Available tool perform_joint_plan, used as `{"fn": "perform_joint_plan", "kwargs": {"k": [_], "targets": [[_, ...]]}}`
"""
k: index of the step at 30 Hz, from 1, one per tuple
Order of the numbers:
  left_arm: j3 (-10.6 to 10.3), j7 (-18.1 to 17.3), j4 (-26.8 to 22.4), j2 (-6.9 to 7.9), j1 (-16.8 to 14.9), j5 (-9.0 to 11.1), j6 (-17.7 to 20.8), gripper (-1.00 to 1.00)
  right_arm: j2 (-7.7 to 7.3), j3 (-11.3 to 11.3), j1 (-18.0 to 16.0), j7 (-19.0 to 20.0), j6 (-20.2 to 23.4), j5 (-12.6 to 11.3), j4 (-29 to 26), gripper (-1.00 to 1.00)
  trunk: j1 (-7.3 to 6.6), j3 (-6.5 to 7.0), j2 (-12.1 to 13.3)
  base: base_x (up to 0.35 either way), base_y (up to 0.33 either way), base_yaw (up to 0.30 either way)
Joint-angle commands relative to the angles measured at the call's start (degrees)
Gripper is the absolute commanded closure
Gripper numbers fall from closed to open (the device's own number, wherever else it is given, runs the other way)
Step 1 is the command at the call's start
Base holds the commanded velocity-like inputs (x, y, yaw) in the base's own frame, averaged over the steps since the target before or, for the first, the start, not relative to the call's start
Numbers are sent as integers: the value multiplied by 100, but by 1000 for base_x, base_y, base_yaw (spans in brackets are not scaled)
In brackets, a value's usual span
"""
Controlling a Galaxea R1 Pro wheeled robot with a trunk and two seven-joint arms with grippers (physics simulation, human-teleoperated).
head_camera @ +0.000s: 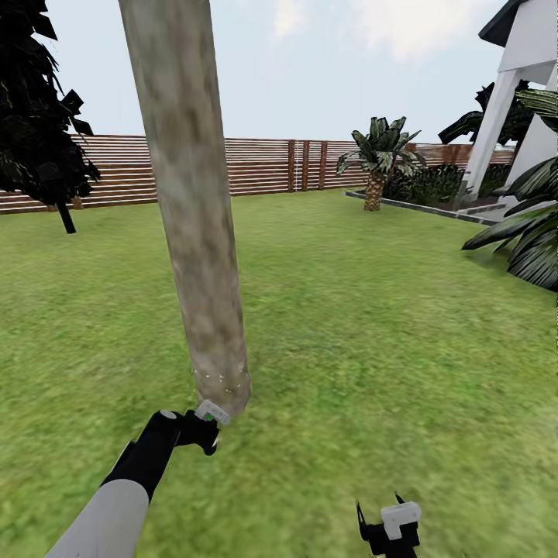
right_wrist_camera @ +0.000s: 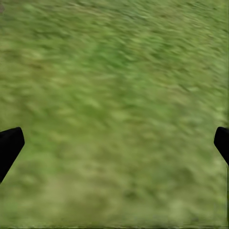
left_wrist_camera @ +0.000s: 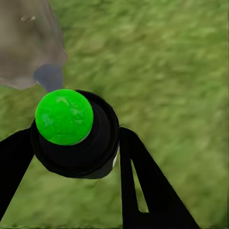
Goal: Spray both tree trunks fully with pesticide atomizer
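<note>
At the foot of the tree trunk [head_camera: 194, 217], your left tool [head_camera: 203, 431] pinches the pesticide atomizer [head_camera: 211, 412], nozzle just beside the bark. From the left wrist, you see its green cap [left_wrist_camera: 64, 117] seated between the black fingers [left_wrist_camera: 143, 186], with the trunk's base [left_wrist_camera: 28, 45] close ahead. Pale specks [head_camera: 221, 380] dot the bark near the nozzle. Your right tool [head_camera: 386, 521] hangs low over the lawn [head_camera: 372, 310], its fingers [right_wrist_camera: 9, 145] spread wide and holding nothing. Farther off stand a slatted wooden fence [head_camera: 263, 164], a small palm [head_camera: 377, 159], a dark tree [head_camera: 39, 124] and a white building [head_camera: 519, 93].
</note>
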Motion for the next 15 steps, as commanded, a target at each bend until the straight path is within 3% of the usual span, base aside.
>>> {"fn": "perform_joint_plan", "kwargs": {"k": [1,5,8,11,15], "targets": [[36,-43,-30,-9,-3,-17,65,100,1,-31,-5,-34,-10,59,5,-100,-4,-5,-3,-295,0,0],[1,-43,-106,-128,-22,-14,197,100,1,-31,-4,-34,-12,62,5,-100,-4,-5,-3,-83,0,0],[0,-83,-236,-265,-329,-4,373,100,1,-32,-4,-34,-9,64,5,-100,-4,-5,-3,-9,0,0],[-10,-492,-317,-227,-605,31,727,100,1,-33,-4,-34,-9,65,5,-100,-4,-5,-3,-1,0,0],[-22,-854,-594,-97,-715,-9,833,100,-3,-36,-5,-34,-12,59,5,-100,-4,-5,-3,0,0,0]]}}
